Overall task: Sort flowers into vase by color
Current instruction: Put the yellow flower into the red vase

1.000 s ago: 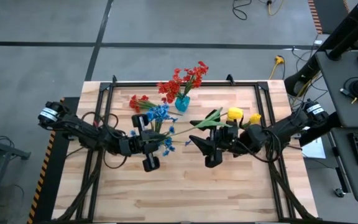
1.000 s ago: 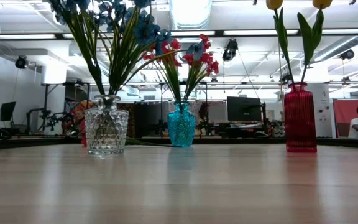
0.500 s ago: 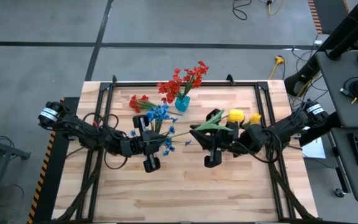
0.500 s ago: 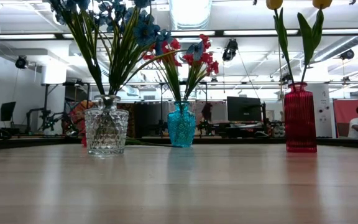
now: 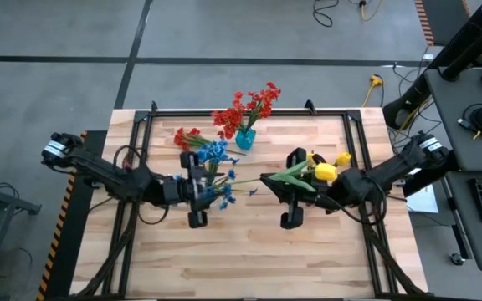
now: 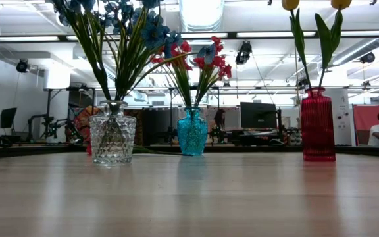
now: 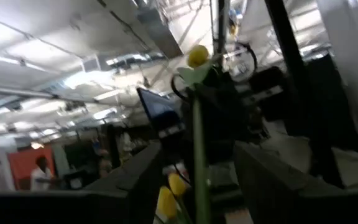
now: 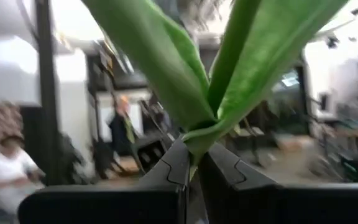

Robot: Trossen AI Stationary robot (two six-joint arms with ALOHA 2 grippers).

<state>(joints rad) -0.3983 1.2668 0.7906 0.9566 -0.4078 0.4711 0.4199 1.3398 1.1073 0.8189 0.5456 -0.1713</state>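
Note:
A yellow flower (image 5: 325,171) with broad green leaves (image 5: 287,176) hangs over the table's middle, with my right gripper (image 5: 292,191) shut on it. Its thin stalk (image 7: 197,155) runs toward my left gripper (image 5: 201,189), which is open with the stalk between its fingers. Blue flowers (image 6: 133,33) stand in a clear vase (image 6: 112,138). Red flowers (image 5: 245,109) fill a teal vase (image 6: 192,131). Yellow flowers (image 5: 342,159) stand in a red vase (image 6: 318,125). My right gripper pinches the green stalk between its two fingers at the point where the leaves branch off (image 8: 194,146). The fingers point toward the table's left. The flower is lifted clear, its head back over the gripper and its bare stalk toward my left gripper. Whether my left gripper touches the stalk, I cannot tell.
Loose red flowers (image 5: 187,138) lie at the back left beside the blue bunch. Black frame rails (image 5: 224,113) border the wooden table. The near half of the table (image 5: 249,259) is bare wood. People show in the room beyond.
My right gripper has shut on the yellow flower's stalk. My left gripper has let go of the stalk, and its arm has barely moved.

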